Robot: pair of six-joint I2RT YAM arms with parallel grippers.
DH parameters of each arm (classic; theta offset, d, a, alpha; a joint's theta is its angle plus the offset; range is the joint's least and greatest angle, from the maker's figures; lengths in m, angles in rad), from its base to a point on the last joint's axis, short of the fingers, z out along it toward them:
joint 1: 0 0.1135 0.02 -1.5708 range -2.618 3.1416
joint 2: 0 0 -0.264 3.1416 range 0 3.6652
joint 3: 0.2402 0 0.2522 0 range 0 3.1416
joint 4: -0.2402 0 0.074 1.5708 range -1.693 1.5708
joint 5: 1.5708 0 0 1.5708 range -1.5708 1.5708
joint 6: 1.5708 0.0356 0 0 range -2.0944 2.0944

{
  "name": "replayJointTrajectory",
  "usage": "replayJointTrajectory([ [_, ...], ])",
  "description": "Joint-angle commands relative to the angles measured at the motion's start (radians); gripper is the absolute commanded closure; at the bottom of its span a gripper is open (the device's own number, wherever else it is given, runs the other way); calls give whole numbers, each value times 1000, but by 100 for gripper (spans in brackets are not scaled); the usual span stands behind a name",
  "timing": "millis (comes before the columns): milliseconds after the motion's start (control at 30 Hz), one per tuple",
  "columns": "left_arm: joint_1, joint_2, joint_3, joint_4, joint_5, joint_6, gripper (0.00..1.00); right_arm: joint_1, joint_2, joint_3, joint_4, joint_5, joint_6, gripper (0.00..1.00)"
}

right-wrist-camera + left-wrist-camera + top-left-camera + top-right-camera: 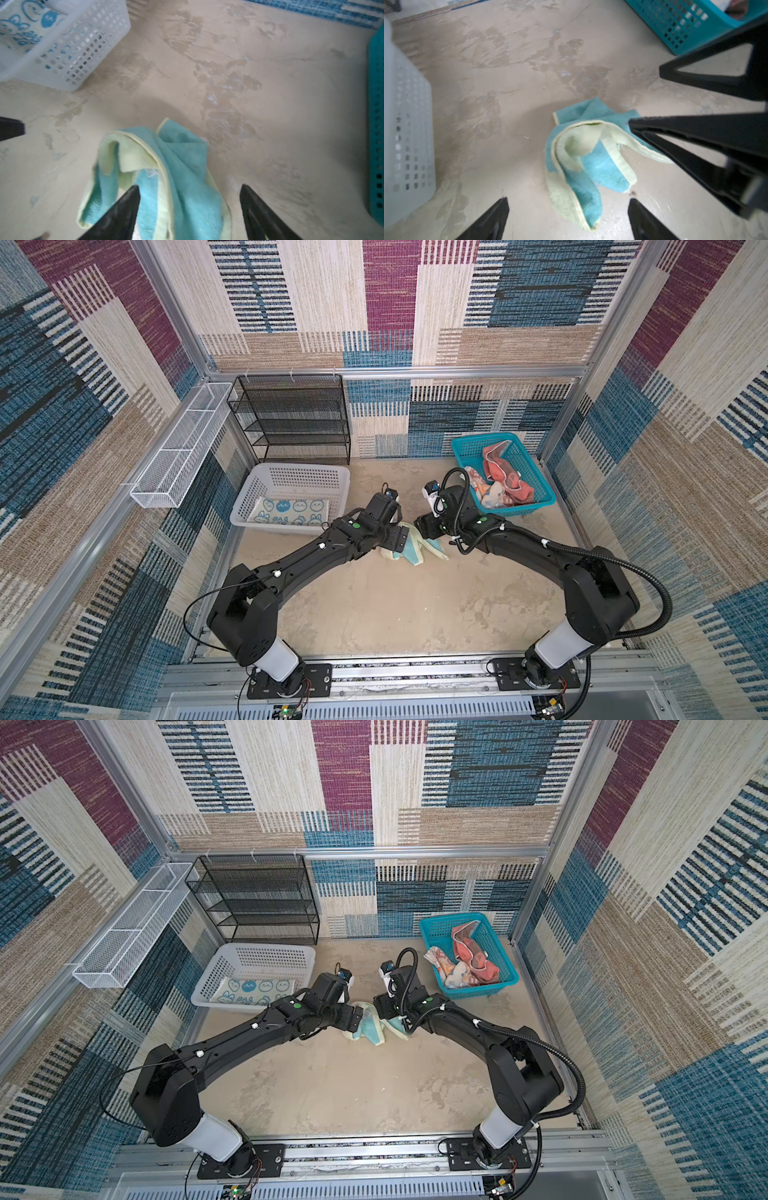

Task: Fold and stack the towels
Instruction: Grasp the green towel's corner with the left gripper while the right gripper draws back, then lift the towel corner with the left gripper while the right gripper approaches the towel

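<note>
Angled inward, left gripper (568, 204) and right gripper (189, 189) hover over a crumpled yellow-and-teal terry towel (417, 551). Both gape wide, seemingly empty.

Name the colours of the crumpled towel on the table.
Towel: teal and pale yellow; left wrist view best.

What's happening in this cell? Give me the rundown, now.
Towel folding, mid-job. The black left arm and right arm meet over a crumpled pale-yellow-and-teal terry towel lying on the beige tabletop. Both pairs of jaws stand open, gripping nothing. One folded white towel with blue cartoon faces lies in the white perforated plastic basket. A coral-orange towel and a lighter printed one wait, unfolded, in the teal perforated plastic basket.
</note>
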Motion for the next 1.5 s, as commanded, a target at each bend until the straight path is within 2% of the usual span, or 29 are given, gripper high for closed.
replayJointTrajectory([
  [0,-83,50,41,-18,-36,157,6,-76,-55,-56,6,15,59,22],
  [67,-143,103,84,-29,-86,235,3,-123,-91,-90,8,-12,65,22],
  [200,-236,196,165,-46,-107,390,1,-151,-157,-115,-8,7,39,21],
  [333,-312,278,233,-45,-135,526,1,-194,-221,-135,-9,21,96,18],
  [533,-330,388,322,-67,-180,598,4,-238,-295,-165,-7,36,137,16],
  [733,-329,456,365,-68,-190,631,14,-282,-341,-188,-14,32,152,15],
  [1033,-309,532,413,-44,-197,654,37,-317,-349,-220,3,20,158,14],
  [1167,-292,543,429,-35,-180,655,52,-329,-344,-224,9,16,154,14],
  [1200,-289,545,434,-38,-173,654,59,-331,-341,-224,11,14,154,14],
  [1333,-283,547,443,-46,-137,639,76,-335,-324,-218,12,12,149,14],
  [1400,-283,547,441,-48,-126,627,100,-336,-317,-219,15,7,149,14],
  [1467,-283,544,435,-52,-123,616,100,-336,-316,-219,21,-2,144,14],
])
